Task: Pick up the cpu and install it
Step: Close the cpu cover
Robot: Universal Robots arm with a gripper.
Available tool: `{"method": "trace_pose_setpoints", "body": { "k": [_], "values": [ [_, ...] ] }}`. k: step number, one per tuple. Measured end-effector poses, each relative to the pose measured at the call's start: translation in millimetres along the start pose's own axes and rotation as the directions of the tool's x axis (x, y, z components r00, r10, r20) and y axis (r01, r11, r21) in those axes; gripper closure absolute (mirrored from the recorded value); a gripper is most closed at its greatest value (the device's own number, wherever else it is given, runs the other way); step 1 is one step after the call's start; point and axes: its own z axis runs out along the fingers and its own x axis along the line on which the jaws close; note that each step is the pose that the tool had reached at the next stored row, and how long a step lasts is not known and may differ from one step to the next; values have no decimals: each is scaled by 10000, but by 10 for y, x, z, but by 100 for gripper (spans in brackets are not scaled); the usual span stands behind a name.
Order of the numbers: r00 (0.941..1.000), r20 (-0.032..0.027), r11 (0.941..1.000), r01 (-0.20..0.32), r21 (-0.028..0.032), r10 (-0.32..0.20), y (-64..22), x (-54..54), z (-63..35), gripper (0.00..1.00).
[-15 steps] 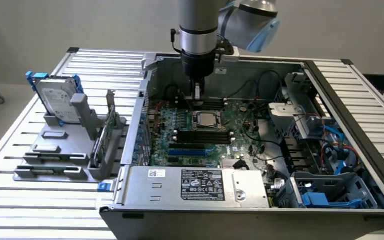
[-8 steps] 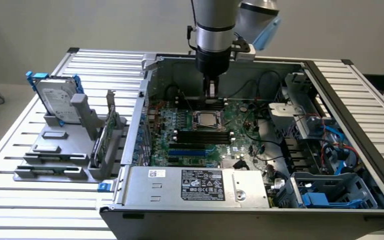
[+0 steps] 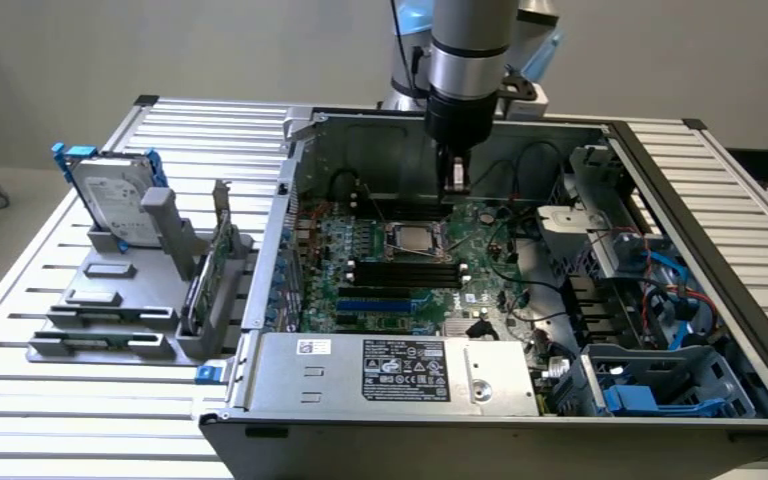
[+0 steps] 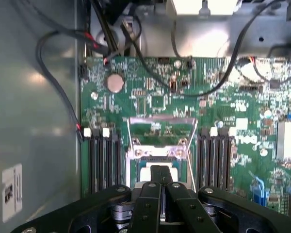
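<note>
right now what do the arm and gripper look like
The arm is a silver-grey tube with a light blue cap at a joint and a black cylindrical end. The gripper is black, built of angular bars with round silver bolt heads, and has two narrow flat fingers. No markings can be made out on it.

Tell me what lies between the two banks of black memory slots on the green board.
The metal-framed square socket lies between them; the wrist view shows it most plainly.
</note>
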Motion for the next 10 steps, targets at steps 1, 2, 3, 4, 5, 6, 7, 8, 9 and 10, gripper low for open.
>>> {"method": "trace_pose_setpoints", "body": {
  "k": [1, 2, 3, 4, 5, 6, 7, 8, 9, 10],
  "values": [
    [10000, -4, 10000, 0, -1, 0, 44, 1, -5, 89],
    [10000, -7, 10000, -1, 0, 1, 89, 1, -12, 89],
    [10000, -9, 10000, 0, 1, 0, 134, 1, -20, 89],
    [10000, -12, 10000, -1, 0, 1, 180, 2, -27, 89],
    [10000, -15, 10000, 0, 0, 0, 225, 2, -35, 89],
    [10000, -17, 10000, -1, 0, 1, 274, 3, -43, 89],
    [10000, -19, 10000, 1, 1, -1, 320, 3, -51, 89],
    [10000, -22, 10000, 1, 0, -1, 365, 3, -57, 89],
    [10000, -24, 10000, 0, 0, 0, 409, 4, -63, 89],
    [10000, -26, 10000, 2, 1, -2, 454, 4, -66, 89]
  ]
}}
